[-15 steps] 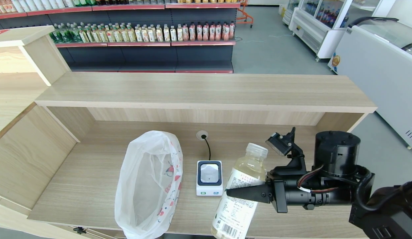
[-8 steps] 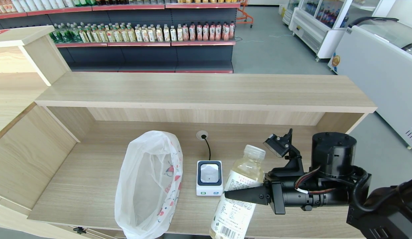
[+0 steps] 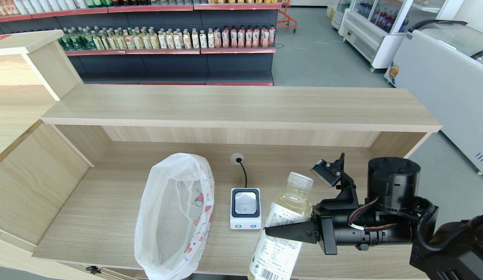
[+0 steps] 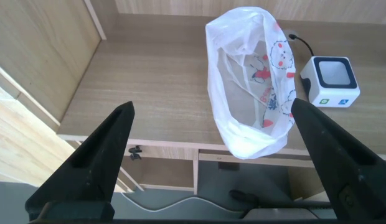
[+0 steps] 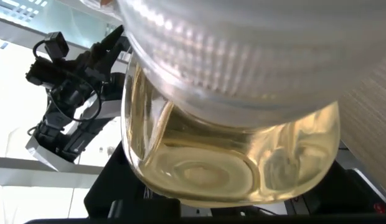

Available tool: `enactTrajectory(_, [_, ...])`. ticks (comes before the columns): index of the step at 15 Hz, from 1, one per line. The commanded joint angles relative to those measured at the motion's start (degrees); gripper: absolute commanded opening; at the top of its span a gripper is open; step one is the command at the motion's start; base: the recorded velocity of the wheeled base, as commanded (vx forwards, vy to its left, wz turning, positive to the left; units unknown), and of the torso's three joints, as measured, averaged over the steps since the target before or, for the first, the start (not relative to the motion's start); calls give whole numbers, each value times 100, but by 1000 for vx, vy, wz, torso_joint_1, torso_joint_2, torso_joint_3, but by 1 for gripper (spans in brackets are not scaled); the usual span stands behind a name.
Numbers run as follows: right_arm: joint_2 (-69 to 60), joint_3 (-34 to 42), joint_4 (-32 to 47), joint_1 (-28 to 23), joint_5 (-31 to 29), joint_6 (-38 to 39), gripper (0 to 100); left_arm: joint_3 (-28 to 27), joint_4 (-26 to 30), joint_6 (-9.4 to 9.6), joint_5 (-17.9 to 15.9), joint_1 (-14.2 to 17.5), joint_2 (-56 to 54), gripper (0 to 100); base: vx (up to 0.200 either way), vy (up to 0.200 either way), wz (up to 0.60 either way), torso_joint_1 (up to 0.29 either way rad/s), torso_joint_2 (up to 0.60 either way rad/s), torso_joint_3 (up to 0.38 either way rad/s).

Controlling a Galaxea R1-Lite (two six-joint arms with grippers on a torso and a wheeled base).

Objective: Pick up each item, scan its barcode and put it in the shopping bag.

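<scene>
right end effector (image 3: pixel 270 230): lower right of the head view, pointing left, clenched on the bottle (image 3: pixel 282 229) at its labelled middle; one dark finger lies across the front of the label, the other is hidden behind it
bottle: clear plastic, pale yellow drink, white cap, white label; tilted, cap toward upper right, base cut off by the bottom edge of the frame; barcode (image 3: pixel 269 274) on the label near the base, facing the camera
bottle position: lower centre-right of the head view, just right of the barcode scanner (image 3: pixel 245 208), over the near edge of the desk (image 3: pixel 97 217)
bottle close up: right wrist view has the ribbed white cap right at the lens and the yellow liquid (image 5: pixel 230 124) behind it
left end effector (image 4: pixel 211 104): released, both dark fingers spread wide, nothing between them; shopping bag (image 4: pixel 249 81) and scanner (image 4: pixel 330 81) lie on the desk beyond it
shopping bag (image 3: pixel 175 217): thin white plastic with red print, mouth open, lower centre-left of the head view, just left of the scanner, hanging over the near desk edge
barcode scanner: small white box, dark window facing up, black cable (image 3: pixel 243 171) running to a hole in the desk
background: shelves (image 3: pixel 167 39) with rows of drinks top left, chest freezers (image 3: pixel 439 70) top right
</scene>
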Motion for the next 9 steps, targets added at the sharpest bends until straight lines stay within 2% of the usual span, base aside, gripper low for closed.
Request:
enactTrajectory(1, [-28, 0, 2, -59, -15, -12, 0, 1, -1, -1, 4, 2, -2, 100, 0, 0, 0, 0, 0, 0])
enactTrajectory(3, [-230, 27, 46, -279, -94, -100, 0, 1, -1, -1, -5, 2, -2, 100, 0, 0, 0, 0, 0, 0])
enactTrajectory(4, [-353, 27, 55, -472, -384, -267, 0, 1, -1, -1, 4, 2, -2, 100, 0, 0, 0, 0, 0, 0])
enactTrajectory(6, [-573, 141, 64, -736, -1465, -1005, 0, 1, -1, -1, 4, 2, -2, 100, 0, 0, 0, 0, 0, 0])
enactTrajectory(7, [-740, 299, 55, -991, -2177, -2024, 0, 1, -1, -1, 4, 2, -2, 100, 0, 0, 0, 0, 0, 0])
enactTrajectory(9, [-907, 413, 2, -1325, -2907, -4143, 0, 1, -1, -1, 4, 2, -2, 100, 0, 0, 0, 0, 0, 0])
